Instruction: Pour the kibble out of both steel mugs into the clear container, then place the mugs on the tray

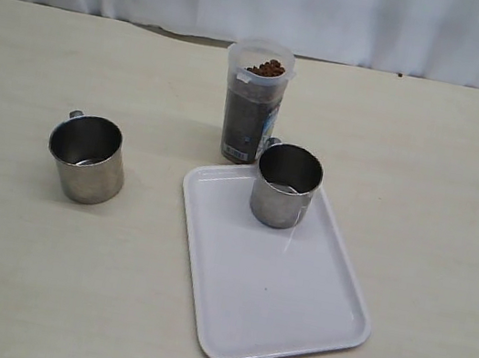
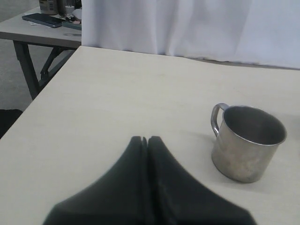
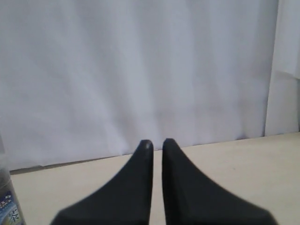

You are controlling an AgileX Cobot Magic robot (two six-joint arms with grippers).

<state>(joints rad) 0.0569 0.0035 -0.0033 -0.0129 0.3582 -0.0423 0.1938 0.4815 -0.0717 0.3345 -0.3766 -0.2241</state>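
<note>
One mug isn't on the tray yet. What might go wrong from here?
1. The clear container is brimming with kibble and stands close behind a corner of the tray; a bump in passing could tip it.
2. The mug on the table has slick walls and may slip from the left fingers.
3. The mug on the tray sits near the far rim, so a nudge could push it off.

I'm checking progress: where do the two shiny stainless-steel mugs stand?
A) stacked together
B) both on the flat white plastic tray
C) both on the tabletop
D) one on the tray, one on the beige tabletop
D: the right-hand mug stands on the white tray, the left-hand mug on the tabletop apart from it.
</note>
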